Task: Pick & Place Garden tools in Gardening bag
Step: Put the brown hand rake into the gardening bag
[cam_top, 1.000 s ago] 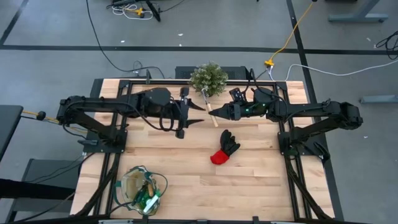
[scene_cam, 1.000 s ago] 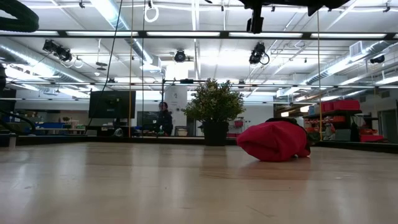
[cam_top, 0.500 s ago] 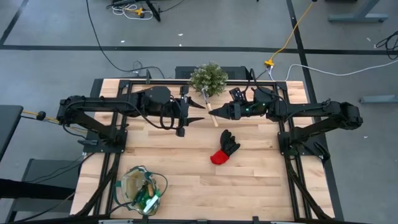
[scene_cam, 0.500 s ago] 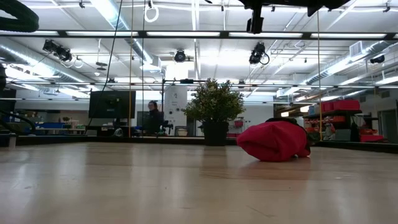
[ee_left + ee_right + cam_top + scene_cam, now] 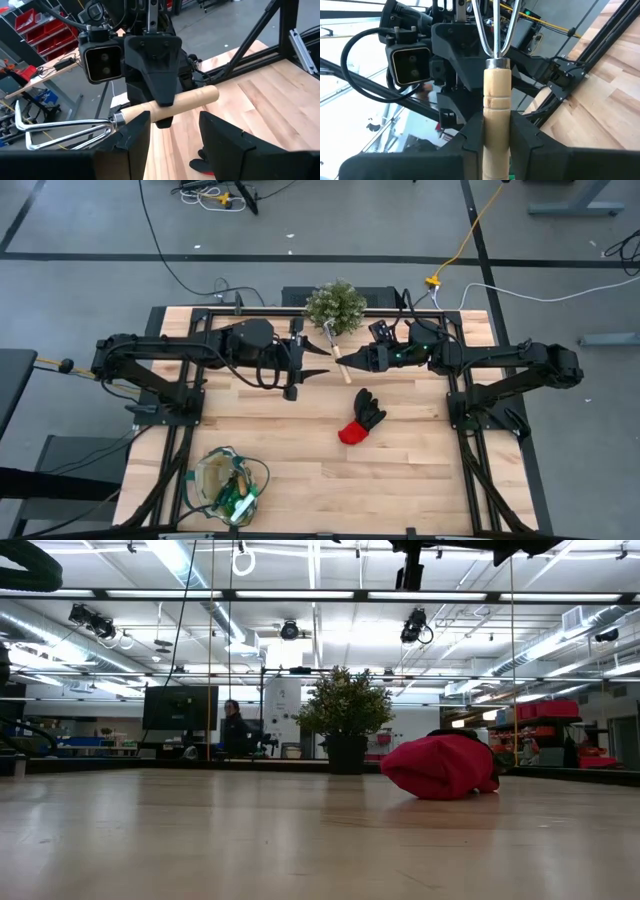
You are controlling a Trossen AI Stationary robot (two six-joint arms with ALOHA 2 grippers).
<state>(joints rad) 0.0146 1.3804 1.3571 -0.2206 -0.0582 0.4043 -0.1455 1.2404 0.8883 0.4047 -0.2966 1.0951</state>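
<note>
My right gripper (image 5: pixel 343 361) is shut on a wooden-handled mini rake (image 5: pixel 338 356), held above the table's far middle. The rake's metal tines (image 5: pixel 327 336) point toward the potted plant (image 5: pixel 335 305). My left gripper (image 5: pixel 318 363) is open and faces the rake from the left. In its wrist view its fingers (image 5: pixel 134 142) stand close before the handle (image 5: pixel 197 96); I cannot tell whether they touch it. The black-and-red glove (image 5: pixel 362 417) lies flat on the table, also in the low view (image 5: pixel 440 767). The tan gardening bag (image 5: pixel 230 485) stands at the near left, with green items inside. My right gripper pinches the rake's wooden handle (image 5: pixel 496 107) between its two fingers (image 5: pixel 522 137), a little nearer the metal end than the middle. The fingers come level from the table's right and lie across the handle. The rake is lifted clear of the table and roughly level.
The potted plant stands at the far edge, just beyond the rake's tines. Dark frame rails (image 5: pixel 180 440) run along the table's left and right sides. A bare stretch of wood (image 5: pixel 300 470) lies between the glove and the bag. A person (image 5: pixel 233 725) shows far behind the table.
Both arms and the rake have kept still. In the low view, the person in the room behind has walked toward the picture's left.
</note>
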